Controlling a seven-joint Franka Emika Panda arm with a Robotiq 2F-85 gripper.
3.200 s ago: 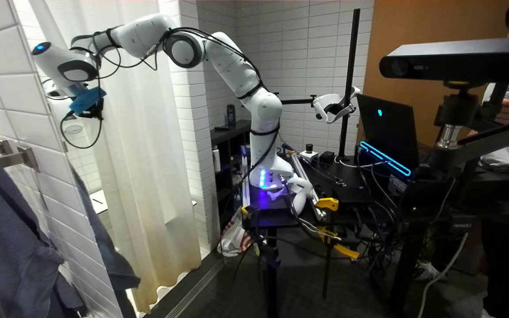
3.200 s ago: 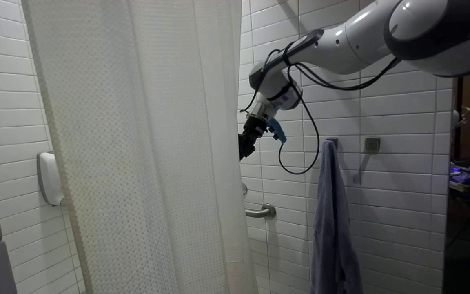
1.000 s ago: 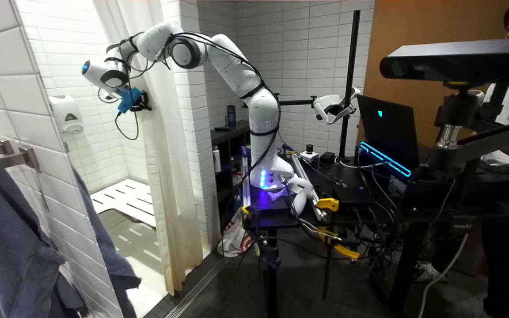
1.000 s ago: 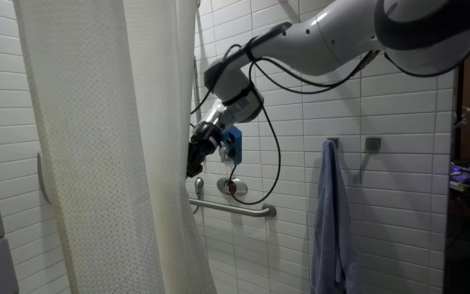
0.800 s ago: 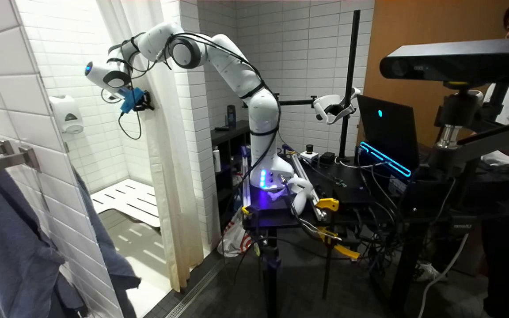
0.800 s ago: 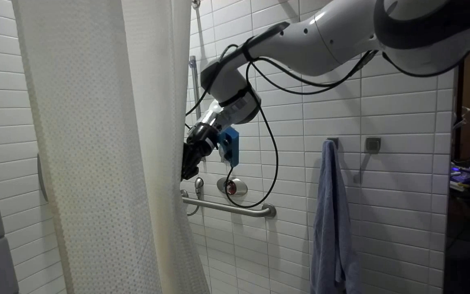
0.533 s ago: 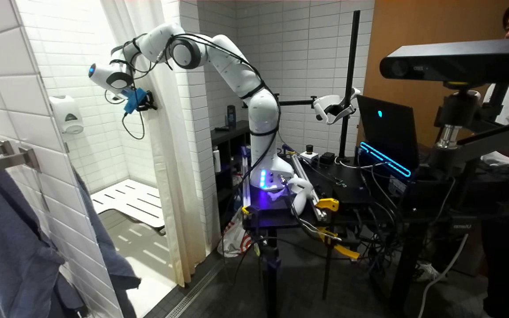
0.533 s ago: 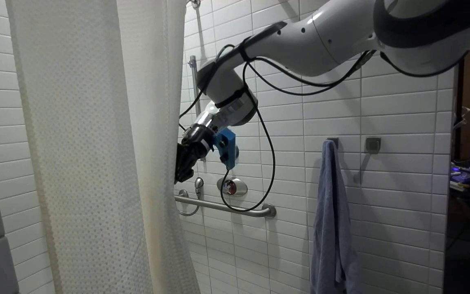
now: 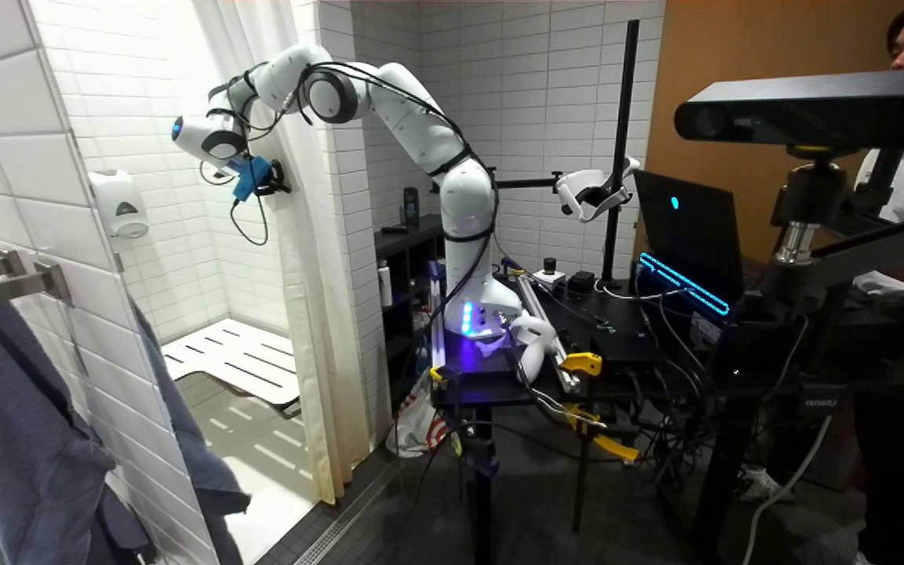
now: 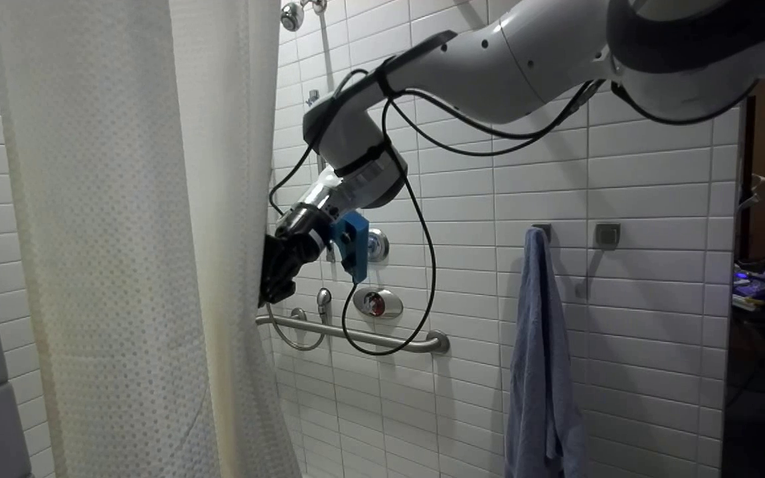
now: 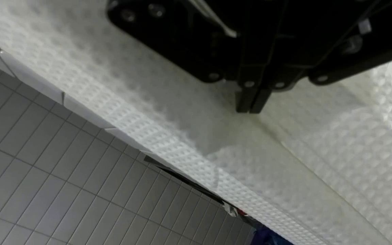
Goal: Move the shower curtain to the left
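The shower curtain (image 9: 326,314) is a tall white pleated sheet, bunched beside the tiled column in an exterior view. It fills the left part of an exterior view (image 10: 130,265) and lies across the wrist view (image 11: 284,183). My gripper (image 9: 287,187) is at the curtain's free-edge side, at upper height, against the fabric. Its tips are partly hidden by the curtain in an exterior view (image 10: 265,299). In the wrist view the gripper (image 11: 250,108) has its fingertips together at the curtain, where a crease starts. I cannot tell whether any fabric is pinched between them.
A tiled column (image 9: 346,196) stands just behind the curtain. A slatted shower bench (image 9: 232,353) and a soap dispenser (image 9: 118,204) are inside the shower. A grab bar (image 10: 369,338) runs along the wall. A blue-grey towel (image 10: 542,358) hangs from a hook. A cable loops below the wrist.
My gripper and the curtain's edge have moved together toward the tiled column, bunching the curtain. The bench, dispenser and shower fittings have come into sight behind it.
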